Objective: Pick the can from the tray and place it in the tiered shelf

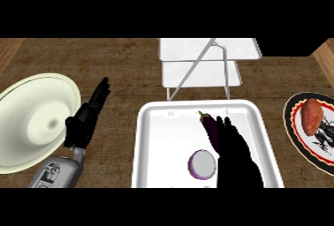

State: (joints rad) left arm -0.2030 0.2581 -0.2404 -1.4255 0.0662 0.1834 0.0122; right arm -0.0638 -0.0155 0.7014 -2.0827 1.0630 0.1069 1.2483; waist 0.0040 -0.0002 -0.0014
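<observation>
The step in hand is the reach. The right hand (pixel 235 152) hovers over the white rectangular tray (pixel 149 145), fingers straight and apart, holding nothing. The purple-rimmed, grey-topped can (pixel 202 164) stands upright in the tray just beside that hand, near a dark purple eggplant (pixel 208 123). Next the fingers should curl round the can, then lift it toward the white wire-framed tiered shelf (pixel 202 62) beyond. The left hand (pixel 83 123) rests open at the left.

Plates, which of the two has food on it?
The dark-rimmed plate at the right edge, holding an orange sweet potato; the cream plate at the left holds none.
</observation>
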